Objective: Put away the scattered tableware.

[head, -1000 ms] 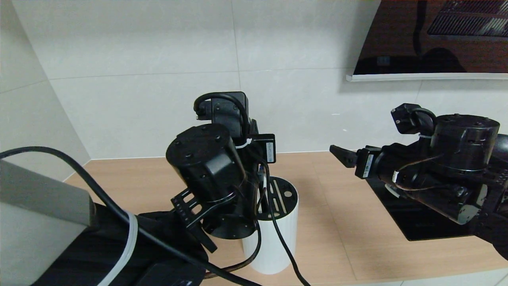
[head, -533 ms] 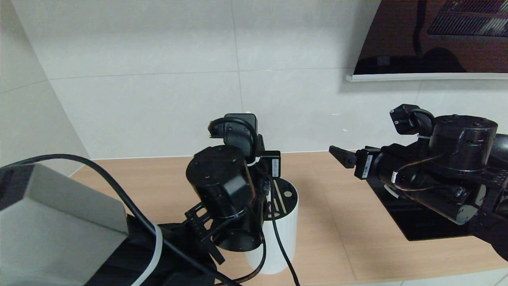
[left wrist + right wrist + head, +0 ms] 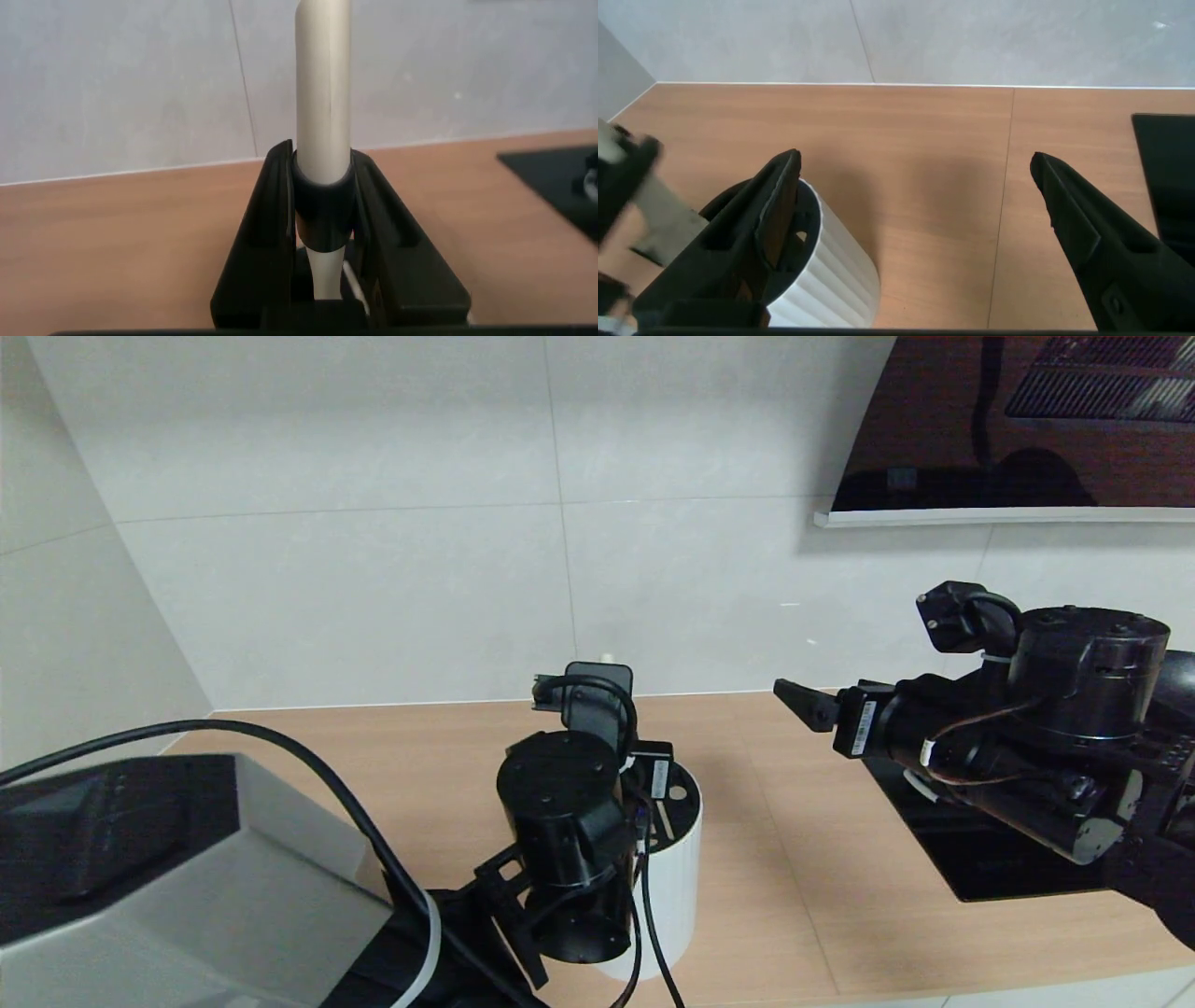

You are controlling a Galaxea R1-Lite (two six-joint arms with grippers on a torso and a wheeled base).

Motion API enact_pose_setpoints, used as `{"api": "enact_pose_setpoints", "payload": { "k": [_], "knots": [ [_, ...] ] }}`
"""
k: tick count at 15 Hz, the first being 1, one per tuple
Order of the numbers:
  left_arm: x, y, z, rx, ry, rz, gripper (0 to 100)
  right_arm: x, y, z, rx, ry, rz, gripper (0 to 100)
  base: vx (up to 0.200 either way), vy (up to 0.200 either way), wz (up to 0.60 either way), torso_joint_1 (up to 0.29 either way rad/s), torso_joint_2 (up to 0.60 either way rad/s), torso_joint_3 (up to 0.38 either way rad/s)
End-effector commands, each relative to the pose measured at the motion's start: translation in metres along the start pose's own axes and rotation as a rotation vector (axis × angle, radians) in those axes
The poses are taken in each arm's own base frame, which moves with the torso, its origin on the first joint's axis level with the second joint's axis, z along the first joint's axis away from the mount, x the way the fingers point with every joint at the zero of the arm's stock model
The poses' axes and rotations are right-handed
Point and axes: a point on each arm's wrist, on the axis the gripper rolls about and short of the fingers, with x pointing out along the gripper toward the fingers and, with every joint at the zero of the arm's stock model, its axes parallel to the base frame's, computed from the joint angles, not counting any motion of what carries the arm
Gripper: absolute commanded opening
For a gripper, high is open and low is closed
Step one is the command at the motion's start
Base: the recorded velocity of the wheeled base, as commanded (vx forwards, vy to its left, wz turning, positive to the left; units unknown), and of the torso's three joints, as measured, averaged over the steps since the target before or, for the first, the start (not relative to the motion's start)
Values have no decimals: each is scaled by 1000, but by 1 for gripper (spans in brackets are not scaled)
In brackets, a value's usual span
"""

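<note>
The left gripper (image 3: 323,201) is clamped tight on a slim, pale-handled utensil (image 3: 324,84), its jaws closed on a dark band partway along the handle. I judge the utensil's long axis to be near upright, though its working end is hidden, so I can't say what sort of tableware it is. In the lower middle of the head view, that arm's wrist hangs right over a white ribbed holder (image 3: 674,896) standing on the wooden worktop (image 3: 373,756). The holder's black slotted lid (image 3: 679,795) peeks out just past the wrist. Whether the utensil's lower end is already inside a slot is blocked from sight. What the coming move seems to turn on is that vertical line-up: handle axis matched to the holder's own axis, a slot directly below. The left arm is plainly the nearer one. The right gripper (image 3: 803,703) sits at the middle right of the frame, well apart from the holder, its jaws spread wide and holding nothing. Beneath that arm a black hob panel (image 3: 971,859) lies flush in the worktop.
</note>
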Motion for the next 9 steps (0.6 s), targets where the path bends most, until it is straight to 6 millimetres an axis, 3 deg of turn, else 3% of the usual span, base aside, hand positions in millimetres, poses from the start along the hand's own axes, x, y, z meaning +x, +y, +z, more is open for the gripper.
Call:
{"api": "enact_pose_setpoints", "payload": {
  "k": [1,9],
  "knots": [
    [-1,-3,-14,29,26,-9,0,1,0,-1,-1,3,1,100,0,0,0,0,0,0],
    [-5,-2,-27,64,57,-18,0,1,0,-1,-1,5,0,100,0,0,0,0,0,0]
  ]
}}
